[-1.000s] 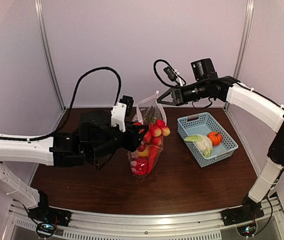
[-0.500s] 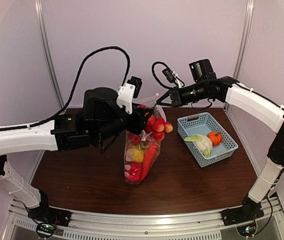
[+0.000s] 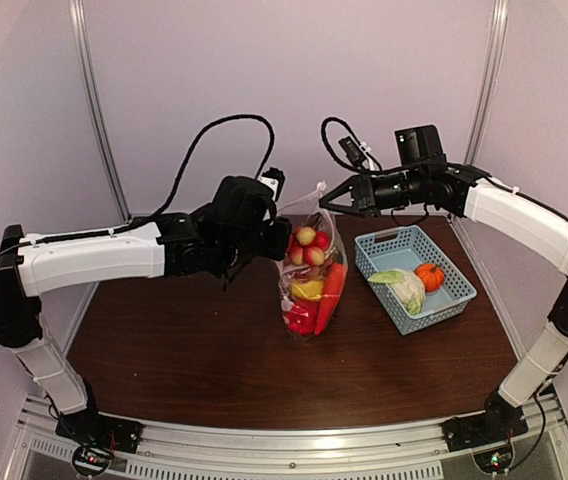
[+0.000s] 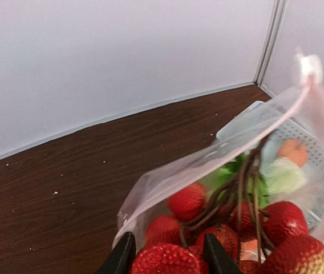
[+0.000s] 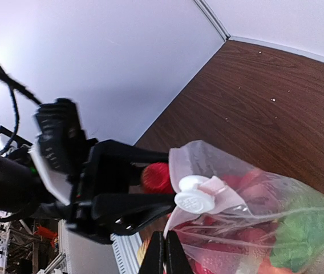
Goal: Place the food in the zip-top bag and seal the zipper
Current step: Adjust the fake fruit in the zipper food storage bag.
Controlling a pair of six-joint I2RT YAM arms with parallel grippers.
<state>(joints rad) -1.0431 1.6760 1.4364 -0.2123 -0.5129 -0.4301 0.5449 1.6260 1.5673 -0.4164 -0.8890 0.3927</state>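
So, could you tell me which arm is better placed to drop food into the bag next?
Left. The left gripper holds red berries at the mouth of the bag; the right gripper is pinched shut on its top edge, holding it up.

One zip-top bag, one basket, one cabbage, one pumpkin.

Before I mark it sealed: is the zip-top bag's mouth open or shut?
Open: right pincer holds up one lip of the zip-top bag; strawberries in left pincer cross its rim.
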